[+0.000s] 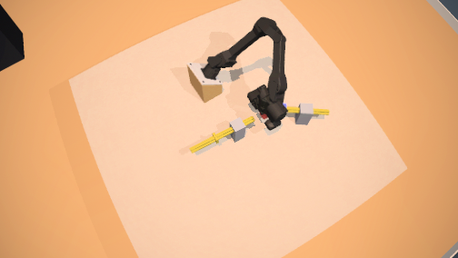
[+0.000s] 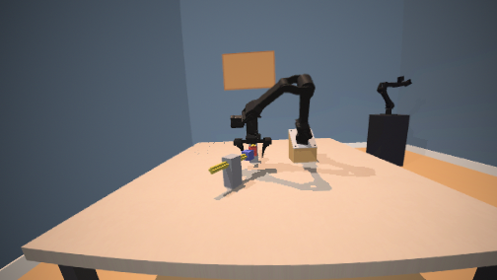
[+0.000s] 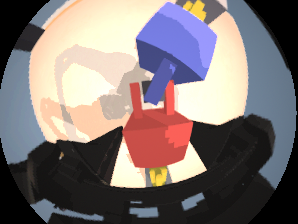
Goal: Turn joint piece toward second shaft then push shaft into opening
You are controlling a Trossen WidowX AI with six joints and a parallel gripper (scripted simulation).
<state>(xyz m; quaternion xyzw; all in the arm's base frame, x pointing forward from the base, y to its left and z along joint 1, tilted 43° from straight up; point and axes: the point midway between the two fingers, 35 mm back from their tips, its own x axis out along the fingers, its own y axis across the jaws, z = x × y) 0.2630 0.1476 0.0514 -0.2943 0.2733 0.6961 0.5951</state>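
The red joint piece [image 1: 264, 116] [image 2: 252, 149] [image 3: 157, 140] hangs by its two prongs on the tongue of the blue piece [image 1: 284, 105] [image 2: 248, 155] [image 3: 175, 40], at an angle to it. The blue piece is on the fixed yellow shaft [image 1: 322, 112] [image 2: 218, 168] in its grey block [image 1: 304, 116] [image 2: 232, 173]. The second yellow shaft [image 1: 200, 147] [image 3: 158, 176] lies through another grey block [image 1: 237, 130]; its end is short of the red piece, roughly in line with it. The opening's inside is hidden. My gripper [image 3: 151, 125] is open, fingers apart on both sides of the red piece.
The second shaft has a yellow cross-piece [image 1: 215, 137] on its outer part. The arm's wooden base block [image 1: 211, 93] [image 2: 303, 155] stands behind the shafts. A second small arm stands on a dark pedestal [image 2: 388, 138] away from the table.
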